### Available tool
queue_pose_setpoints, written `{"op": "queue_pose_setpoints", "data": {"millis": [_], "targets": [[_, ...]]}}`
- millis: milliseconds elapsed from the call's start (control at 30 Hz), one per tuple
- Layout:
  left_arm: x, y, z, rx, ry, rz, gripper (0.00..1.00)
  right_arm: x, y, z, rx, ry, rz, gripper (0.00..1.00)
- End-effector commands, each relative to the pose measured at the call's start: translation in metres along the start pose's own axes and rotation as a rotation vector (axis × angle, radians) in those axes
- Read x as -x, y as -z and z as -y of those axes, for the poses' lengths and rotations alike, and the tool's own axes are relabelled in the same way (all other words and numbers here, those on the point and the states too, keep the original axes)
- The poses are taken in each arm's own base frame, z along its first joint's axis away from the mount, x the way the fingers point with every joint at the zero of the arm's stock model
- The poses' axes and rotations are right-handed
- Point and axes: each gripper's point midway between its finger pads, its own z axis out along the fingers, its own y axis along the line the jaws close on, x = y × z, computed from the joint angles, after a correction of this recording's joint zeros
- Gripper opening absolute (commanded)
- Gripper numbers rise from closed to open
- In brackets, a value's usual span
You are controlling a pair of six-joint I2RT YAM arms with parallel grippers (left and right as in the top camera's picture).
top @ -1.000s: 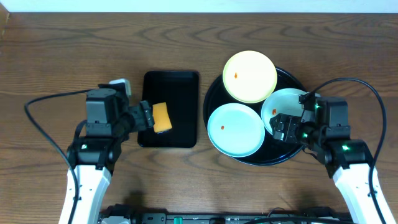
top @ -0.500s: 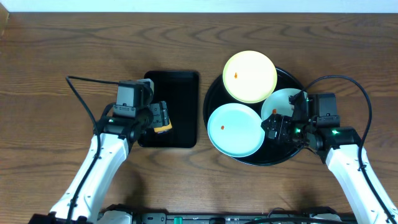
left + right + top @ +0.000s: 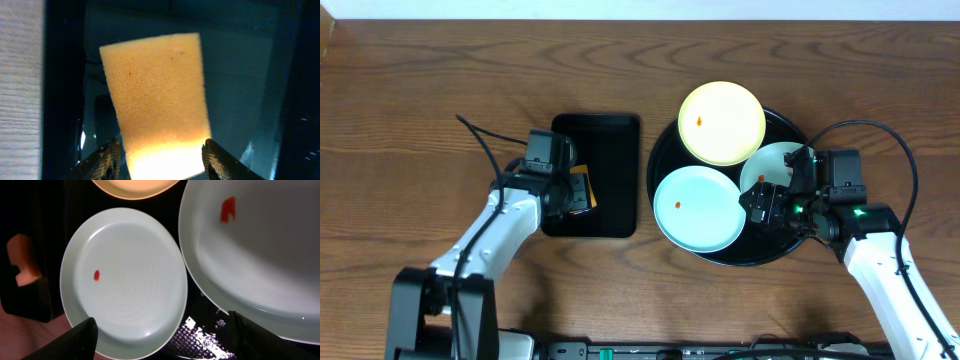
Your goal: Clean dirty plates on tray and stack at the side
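Note:
Three plates lie on the round black tray (image 3: 663,155): a pale yellow plate (image 3: 722,122) at the back, a mint-blue plate (image 3: 698,208) at the front left, and a second mint-blue plate (image 3: 778,165) partly under my right arm. Each has a small orange-red speck. My right gripper (image 3: 766,205) hangs open over the tray. Its fingertips straddle the near rim of the left mint plate (image 3: 125,280) and a strip of tray. My left gripper (image 3: 161,160) is open, with a yellow sponge (image 3: 157,100) between its jaws. A thin gap shows at the left finger (image 3: 107,160).
The sponge lies in a smaller rectangular black tray (image 3: 610,150) left of the round one. Both trays sit on a brown wooden table (image 3: 420,90). A cable (image 3: 880,130) loops above the right arm.
My left arm has swung right and down over the sponge, and its jaws have narrowed around it. My right gripper edged forward over the tray, then held still.

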Motion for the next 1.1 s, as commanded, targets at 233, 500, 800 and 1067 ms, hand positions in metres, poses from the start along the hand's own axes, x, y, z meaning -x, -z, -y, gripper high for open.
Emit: {"op": "queue_pose_setpoints", "data": {"millis": [233, 500, 800, 1067], "targets": [[0.001, -0.010, -0.006, 0.037, 0.001, -0.015, 0.41, -0.001, 0.000, -0.004, 0.014, -0.007, -0.003, 0.81], [-0.002, -0.010, -0.007, 0.039, 0.002, -0.022, 0.08, -0.001, 0.000, -0.004, 0.014, -0.007, -0.002, 0.82], [0.014, 0.003, -0.001, 0.025, -0.004, 0.039, 0.08, -0.001, 0.000, -0.004, 0.014, -0.007, -0.003, 0.82], [0.016, 0.024, 0.014, -0.049, -0.012, 0.062, 0.08, -0.001, 0.000, -0.004, 0.014, -0.007, -0.002, 0.82]]}}
